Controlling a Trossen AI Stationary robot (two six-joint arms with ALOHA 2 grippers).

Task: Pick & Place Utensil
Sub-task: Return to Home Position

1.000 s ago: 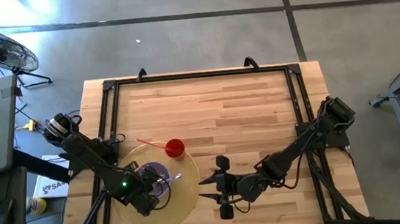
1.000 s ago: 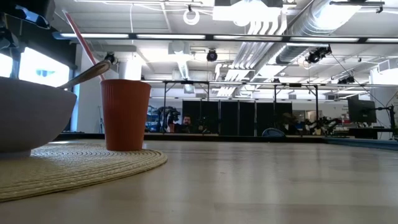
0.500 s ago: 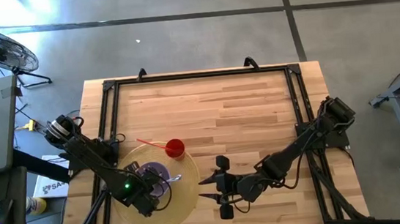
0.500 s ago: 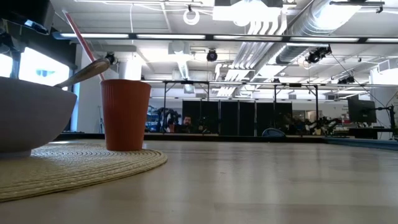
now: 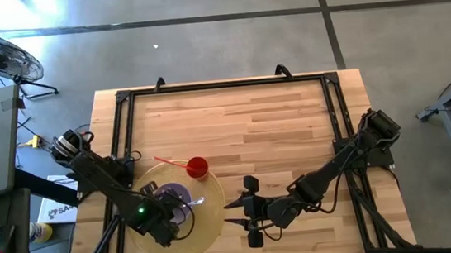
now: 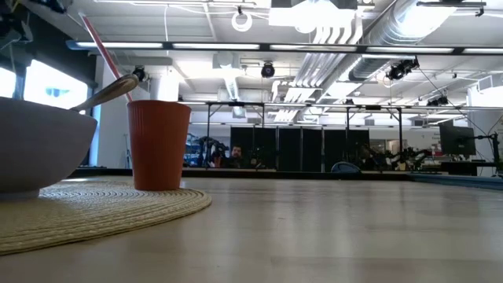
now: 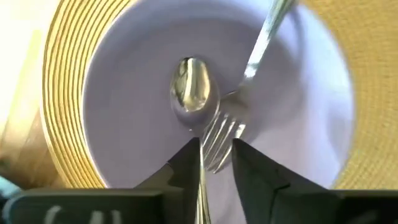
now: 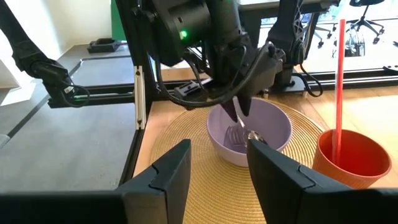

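A lilac bowl point(image 5: 179, 194) sits on a round straw mat point(image 5: 211, 219). In it lie a silver spoon point(image 7: 193, 93) and a fork point(image 7: 249, 68), whose handle leans out over the rim point(image 6: 110, 90). My left gripper point(image 7: 216, 144) points down over the bowl point(image 8: 267, 124), open by a narrow gap. The spoon's handle point(image 7: 200, 180) runs up between its fingers. An orange cup point(image 5: 197, 167) with a red straw point(image 8: 339, 87) stands at the mat's far edge. My right gripper point(image 5: 232, 213) waits open, right of the mat. My left gripper comes at the spoon from above, pointing down, and the gap between its fingers is wider than the handle. The handle point(image 7: 200, 180) passes close along one finger point(image 7: 186, 168). I cannot tell whether they touch. The spoon's scoop end lies on the bowl's floor.
The wooden table point(image 5: 242, 125) stretches bare toward the far and right sides inside a black frame point(image 5: 221, 85). The cup point(image 6: 159, 145) stands close to the bowl point(image 6: 39, 145). A fan and a desk stand off the table's left.
My left gripper has risen a little above the bowl; in the low view its dark body slides up out of the top corner. Bowl, cup and right arm have stayed put.
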